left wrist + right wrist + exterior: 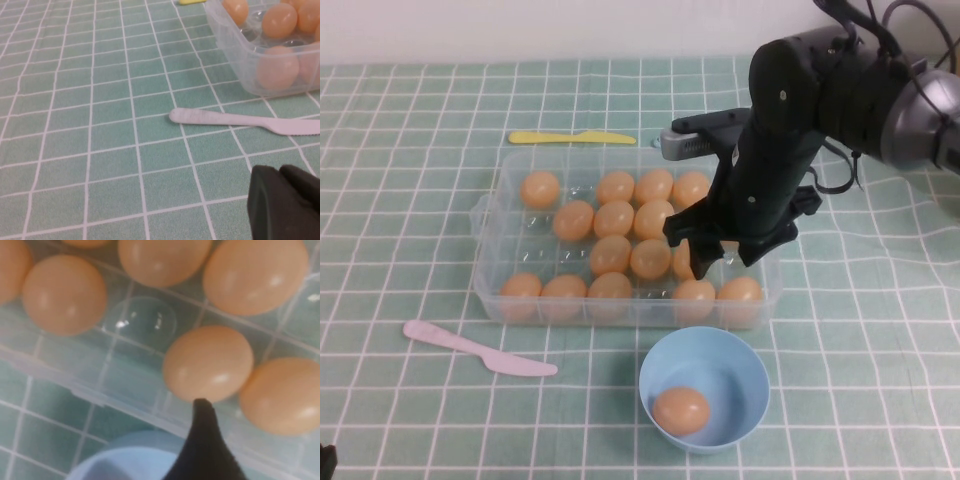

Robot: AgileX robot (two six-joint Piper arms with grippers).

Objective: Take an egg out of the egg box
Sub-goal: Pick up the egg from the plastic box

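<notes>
Target egg (pixel 207 363) sits in the egg box (pixel 492 262), near-side right area, directly under the right gripper (pixel 725 250); in the right wrist view its long axis runs roughly across the frame, slightly tilted, and a dark fingertip (pixel 204 440) sits just at its edge, contact unclear. From the high view this egg is in plain view just below the black gripper's fingers. Right gripper fingers are spread apart, above the egg but not yet around it, nothing pinched yet. Only one finger shows in the wrist view, the other is out of frame. An empty dimpled seat (pixel 140 322) lies beside the egg, other eggs around it cut off by the frame edges. Clear box holds about fourteen more eggs in loose rows, several seats at left bare. Light-blue bowl (pixel 748 362) just in front of the box on the near side, one egg (pixel 680 410) inside it. Pink plastic knife (pixel 480 349) near the box's near-left corner, yellow knife (pixel 570 137) just behind the far edge. Left gripper (pixel 285 202) is low over the cloth at the near-left, only a dark bit visible, closed. Surface is a green checked tablecloth (pixel 410 150), white wall behind.
</notes>
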